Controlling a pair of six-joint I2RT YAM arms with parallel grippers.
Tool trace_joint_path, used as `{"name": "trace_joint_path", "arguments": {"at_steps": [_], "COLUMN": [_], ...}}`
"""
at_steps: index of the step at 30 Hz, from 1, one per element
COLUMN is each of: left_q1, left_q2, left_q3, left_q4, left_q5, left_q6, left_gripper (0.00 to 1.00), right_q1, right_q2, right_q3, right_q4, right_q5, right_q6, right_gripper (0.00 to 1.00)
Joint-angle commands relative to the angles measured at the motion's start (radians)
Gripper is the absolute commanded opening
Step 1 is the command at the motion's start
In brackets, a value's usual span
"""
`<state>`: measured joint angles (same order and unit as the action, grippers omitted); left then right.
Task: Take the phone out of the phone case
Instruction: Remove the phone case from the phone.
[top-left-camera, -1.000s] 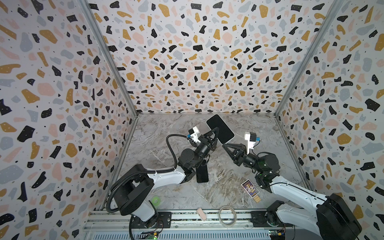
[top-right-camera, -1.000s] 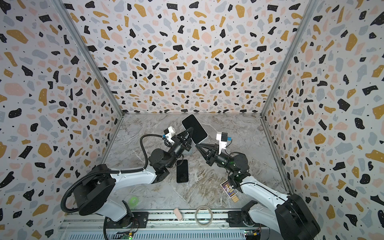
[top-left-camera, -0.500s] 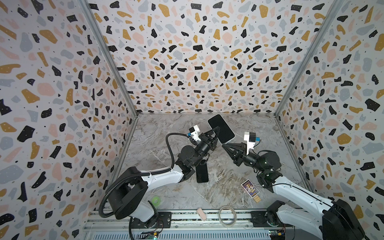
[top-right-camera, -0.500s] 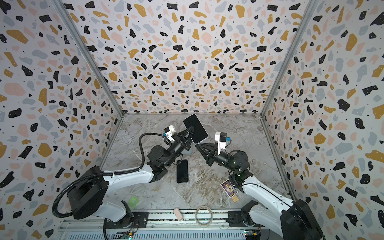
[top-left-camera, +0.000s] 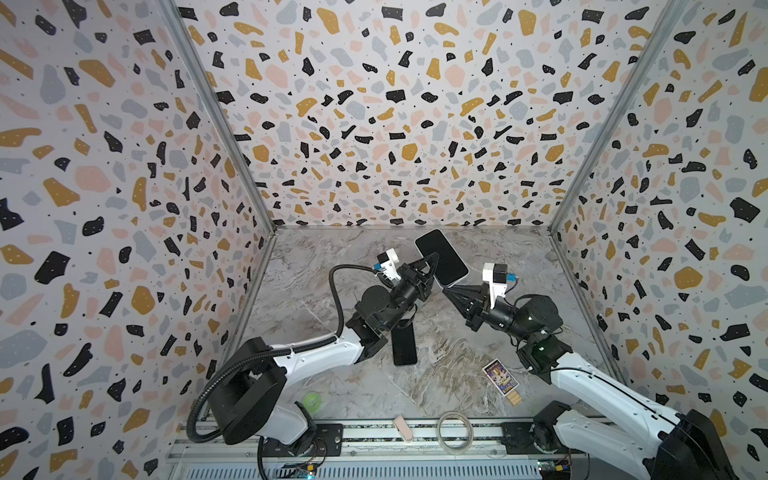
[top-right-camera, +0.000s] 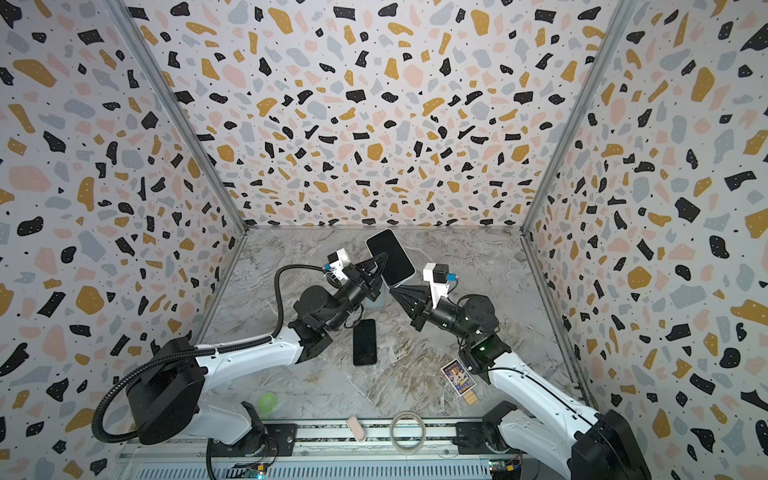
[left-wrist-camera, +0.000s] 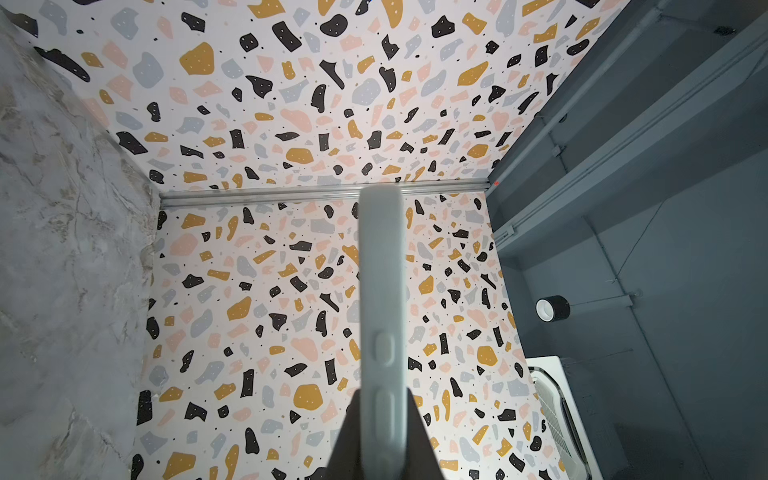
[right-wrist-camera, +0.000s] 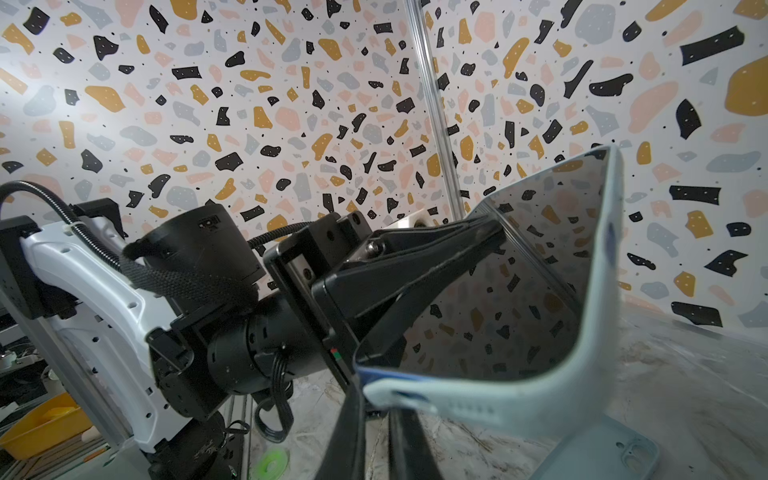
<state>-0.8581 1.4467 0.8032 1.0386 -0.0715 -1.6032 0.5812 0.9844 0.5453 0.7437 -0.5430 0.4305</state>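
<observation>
Top views, both: phone (top-left-camera: 446, 259) in pale phone case (right-wrist-camera: 498, 405) aloft between the arms, clear of all walls, bare marble table (top-left-camera: 299, 291) beneath and to either side. Left gripper (top-left-camera: 433, 258) clenched on phone's long edge; right gripper (top-left-camera: 446, 289) pinching the case's lower corner, lip bent away there. Flat below: second dark phone (top-left-camera: 404, 343), empty case (right-wrist-camera: 598, 455), well apart from card (top-left-camera: 500, 376).

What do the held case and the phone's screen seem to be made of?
Case: probably soft silicone or rubber, matte pale blue; its corner looks bent away where the right gripper pinches it. Screen: likely glass, glossy; it mirrors the speckled wall.
</observation>
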Motion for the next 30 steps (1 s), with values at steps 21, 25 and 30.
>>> {"name": "trace_joint_path", "arguments": {"at_steps": [21,25,30], "left_q1": [0.007,0.045,0.07], "left_q2": [-0.059,-0.051,-0.007], "left_q3": [0.016,0.045,0.086], "left_q4": [0.048,0.023,0.033], "left_q5": [0.194,0.244,0.342], "left_q6": [0.068,0.11,0.176], "left_gripper": [0.0,0.0,0.0], "right_q1": [-0.02,-0.069,-0.262], "right_q2": [-0.159,-0.324,-0.449], "right_q3": [-0.074,-0.16,-0.214], "right_q4": [-0.25,-0.31,-0.174], "right_q5": [0.177,0.133,-0.095], "right_q6": [-0.029,0.058,0.301], "right_gripper": [0.41,0.66,0.73]}}
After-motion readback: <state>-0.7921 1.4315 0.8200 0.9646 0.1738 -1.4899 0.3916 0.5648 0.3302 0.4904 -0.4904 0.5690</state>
